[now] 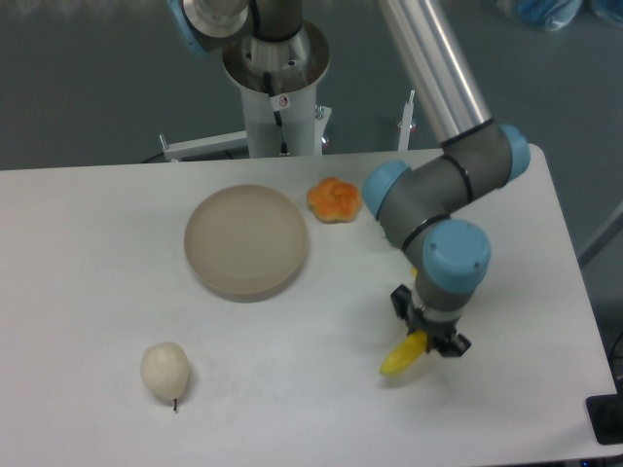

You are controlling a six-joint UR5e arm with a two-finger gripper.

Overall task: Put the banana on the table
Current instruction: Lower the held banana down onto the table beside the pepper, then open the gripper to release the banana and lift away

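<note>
The bright yellow banana [401, 356] is held in my gripper [426, 335], which is shut on its upper part. The banana's lower tip points down and to the left, at or just above the white table [292, 389]; I cannot tell whether it touches. The gripper hangs over the front right part of the table, right of the beige plate [246, 240]. The top end of the banana peeks out to the left of the arm's wrist.
An orange lobed fruit [334, 198] lies behind the arm, right of the plate. A pale cream pear [164, 370] lies at the front left. The robot's base column [277, 88] stands behind the table. The table's right edge is near the arm.
</note>
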